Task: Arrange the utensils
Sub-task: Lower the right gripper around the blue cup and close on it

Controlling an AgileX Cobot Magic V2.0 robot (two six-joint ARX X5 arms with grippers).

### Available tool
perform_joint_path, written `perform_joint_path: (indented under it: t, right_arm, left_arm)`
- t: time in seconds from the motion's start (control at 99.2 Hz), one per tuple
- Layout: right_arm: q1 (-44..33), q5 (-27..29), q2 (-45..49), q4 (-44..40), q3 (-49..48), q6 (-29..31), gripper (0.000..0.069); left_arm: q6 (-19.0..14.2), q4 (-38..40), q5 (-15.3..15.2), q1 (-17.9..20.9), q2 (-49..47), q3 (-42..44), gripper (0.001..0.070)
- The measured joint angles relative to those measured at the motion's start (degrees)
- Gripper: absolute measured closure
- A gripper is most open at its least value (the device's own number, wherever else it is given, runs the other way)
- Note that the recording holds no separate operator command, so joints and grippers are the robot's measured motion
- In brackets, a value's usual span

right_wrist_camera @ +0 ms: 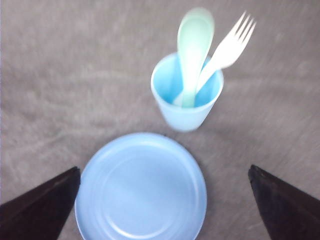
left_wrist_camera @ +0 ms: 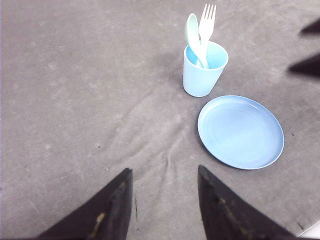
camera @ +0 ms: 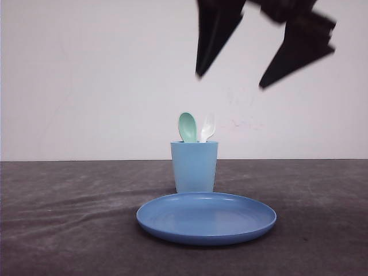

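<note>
A: Where do the utensils stand?

B: Both are in the light blue cup — the mint-green spoon and the white fork lean together, handles down, heads above the rim. The blue plate lies bare on the dark surface, just in front of the cup.

A: And the hands?

B: The right hand hangs high above the cup, a little to the cup's right, its fingers spread wide and gripping nothing. It is blurred in the front view. The left hand is well apart from the cup, fingers also parted and empty.

A: So which step is this?

B: Judging by how things lie, the work on the utensils looks still to come — both pieces are in the cup, and nothing is loose on the surface near it. If so, the arm above goes down to the cup next.

A: Anything to mind?

B: The cup looks light and the utensils lean; a brush against the fork's tines could tip the whole lot, so any retreat should go up, away from the cup.
</note>
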Motion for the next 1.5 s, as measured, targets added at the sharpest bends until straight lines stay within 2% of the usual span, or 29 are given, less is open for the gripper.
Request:
perform_joint_path:
  t: [0.464, 0.625, 0.777, 0.968, 1.14, 1.503]
  right_arm:
    - [-0.8, 0.0, 15.9, 11.9, -0.8, 4.9, 0.0011]
    - [-2.2, -2.7, 20.0, 15.7, -0.8, 6.3, 0.0011]
    - [-3.4, -2.8, 21.6, 18.1, -0.8, 7.2, 0.0011]
    - [-4.3, -6.4, 23.7, 21.0, -0.8, 7.7, 0.0011]
    - [-4.7, -6.5, 25.0, 22.6, -0.8, 7.8, 0.0012]
    - [-7.4, -8.6, 27.7, 23.3, 1.2, 7.8, 0.0012]
  left_arm:
    - [0.0, 0.0, 0.0, 0.0, 0.0, 0.0, 0.0470]
    - [0.0, 0.0, 0.0, 0.0, 0.0, 0.0, 0.0470]
    - [0.0, 0.0, 0.0, 0.0, 0.0, 0.0, 0.0470]
    - [0.0, 0.0, 0.0, 0.0, 0.0, 0.0, 0.0470]
    - [0.0, 0.0, 0.0, 0.0, 0.0, 0.0, 0.0470]
    - [0.0, 0.0, 0.0, 0.0, 0.0, 0.0, 0.0470]
